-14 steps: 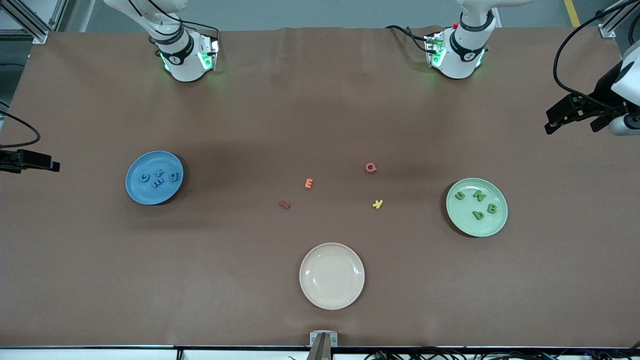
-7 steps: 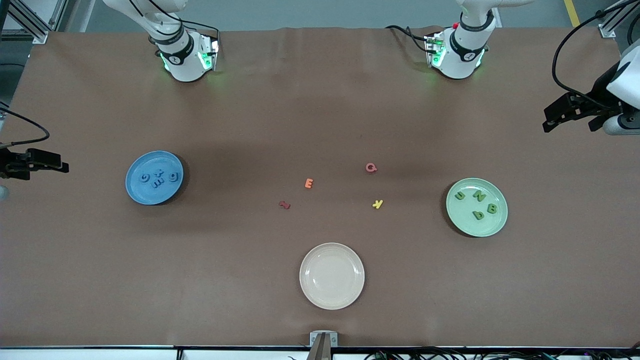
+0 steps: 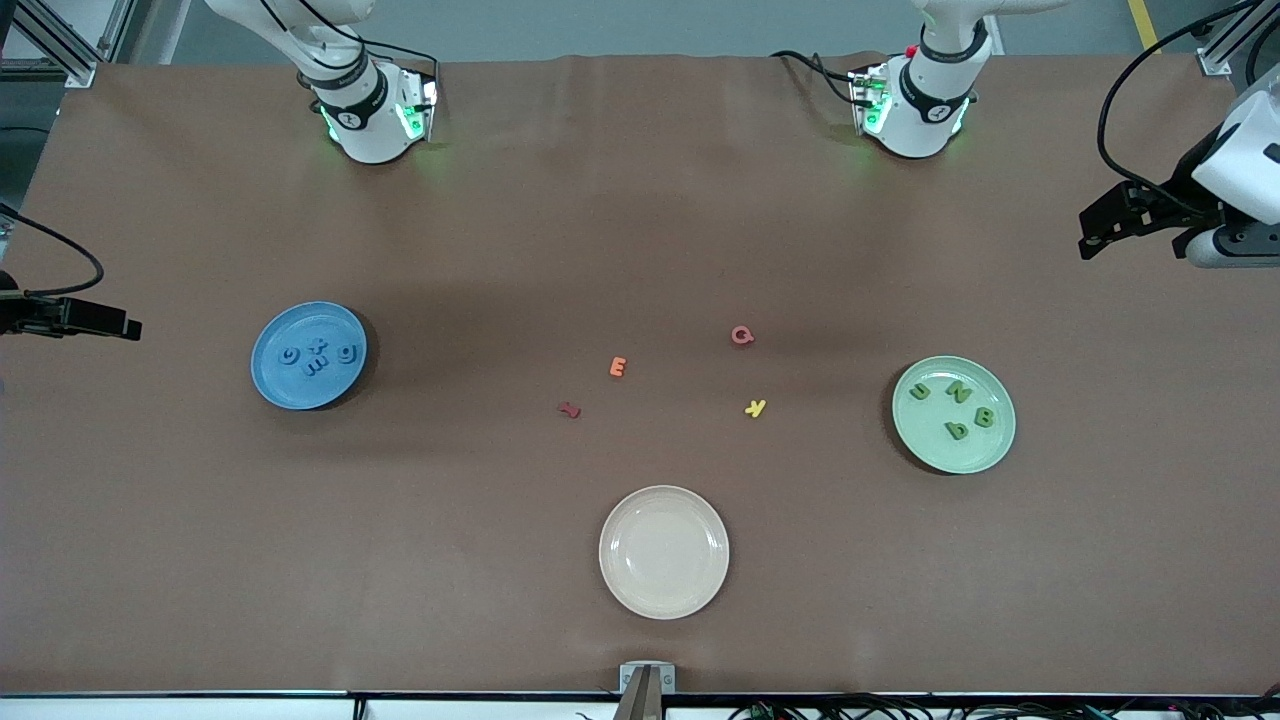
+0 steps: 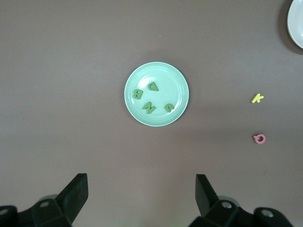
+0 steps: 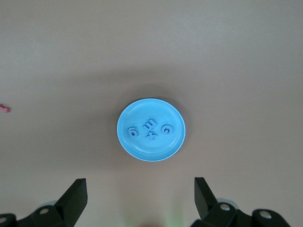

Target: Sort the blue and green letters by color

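Fingers spread wide and holding nothing: that is how both grippers show, each out at its own end of the brown surface (image 3: pixel 640 200).

From the front camera, the left gripper (image 3: pixel 1100 225) hangs at the picture's edge by the left arm's end, and the right gripper (image 3: pixel 115 326) hangs at the edge by the right arm's end; both arms look parked. The four blue letters (image 3: pixel 318 356) lie clustered on the blue plate (image 3: pixel 270 385) toward the right arm's end. The four green letters (image 3: pixel 955 407) lie on the green plate (image 3: pixel 985 455) toward the left arm's end. Between the plates, on the bare surface, sit an orange E (image 3: pixel 618 367), a yellow K (image 3: pixel 756 407), a pink G (image 3: pixel 742 335) and a dark red piece (image 3: pixel 569 409). A white plate (image 3: pixel 664 590), nearest the camera, holds nothing.

Left wrist view: the fingers (image 4: pixel 75 191) stand far apart, with the green plate well below them and its letters lying loosely apart.

Right wrist view: the fingers (image 5: pixel 75 194) stand equally wide over the blue plate, whose letters sit close together, some touching.

By the look of it the sorting is not done yet. Such letters seem thin, soft and very light, likely to skid or cling; I would pinch one across its narrow strokes from straight above.
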{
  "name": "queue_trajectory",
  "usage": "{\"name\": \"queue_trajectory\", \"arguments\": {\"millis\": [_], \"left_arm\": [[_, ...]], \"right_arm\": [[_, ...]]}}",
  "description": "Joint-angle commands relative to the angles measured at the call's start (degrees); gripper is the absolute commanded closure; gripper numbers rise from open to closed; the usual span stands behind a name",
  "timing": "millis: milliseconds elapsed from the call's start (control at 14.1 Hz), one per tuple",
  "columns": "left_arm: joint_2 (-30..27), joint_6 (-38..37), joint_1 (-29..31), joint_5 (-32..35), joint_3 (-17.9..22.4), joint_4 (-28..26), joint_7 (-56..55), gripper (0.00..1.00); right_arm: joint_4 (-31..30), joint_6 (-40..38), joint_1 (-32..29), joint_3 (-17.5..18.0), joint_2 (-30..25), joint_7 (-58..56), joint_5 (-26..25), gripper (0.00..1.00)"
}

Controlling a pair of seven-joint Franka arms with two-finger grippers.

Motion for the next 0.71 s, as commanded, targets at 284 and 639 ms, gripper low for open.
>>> {"name": "queue_trajectory", "arguments": {"millis": [284,639], "left_arm": [[0.57,-1.51,0.35,1.09,-0.23,2.36,0.84,0.0],[0.57,-1.51,0.61,0.65,-0.14,2.62,1.37,0.0]], "right_arm": [[-2.3,-0.47,2.24,-0.23,-4.76,1.78,-4.32,0.0],[-8.98,0.49,2.15,-0.14,-11.79,2.04,-4.23,0.0]]}}
